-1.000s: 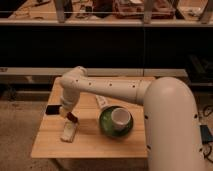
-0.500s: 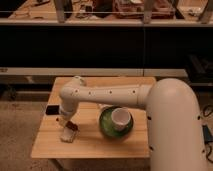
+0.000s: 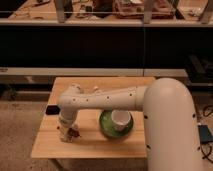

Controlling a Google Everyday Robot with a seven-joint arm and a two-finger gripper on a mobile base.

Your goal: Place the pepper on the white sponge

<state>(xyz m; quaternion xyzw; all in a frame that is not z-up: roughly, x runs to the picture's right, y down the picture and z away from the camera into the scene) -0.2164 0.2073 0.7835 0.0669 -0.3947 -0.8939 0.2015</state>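
I am looking down on a small wooden desk (image 3: 125, 145) from above the robot's shoulder, with the thick white arm (image 3: 115, 99) sweeping in from the lower right and reaching across the desk toward its left front part. The arm bends downward at its far end, and the gripper (image 3: 68, 132) sits low over the desk surface near the left front corner. I cannot tell how the gripper stands, since it is seen from above and blends into what lies beneath it. Right under and against the gripper is a pale block, the white sponge (image 3: 65, 136), resting flat on the wood. A small dark reddish shape, the pepper (image 3: 74, 132), shows at the right side of the gripper tip, on or just at the edge of the sponge; I cannot tell whether the gripper is gripping it or whether it is lying free. To the right of the gripper, near the middle of the desk, sits a green bowl (image 3: 106, 127) with a white cup (image 3: 120, 120) standing inside it. A small black block (image 3: 50, 110) lies at the left edge of the desk, behind the gripper. Beyond the desk runs a long dark counter (image 3: 100, 45).
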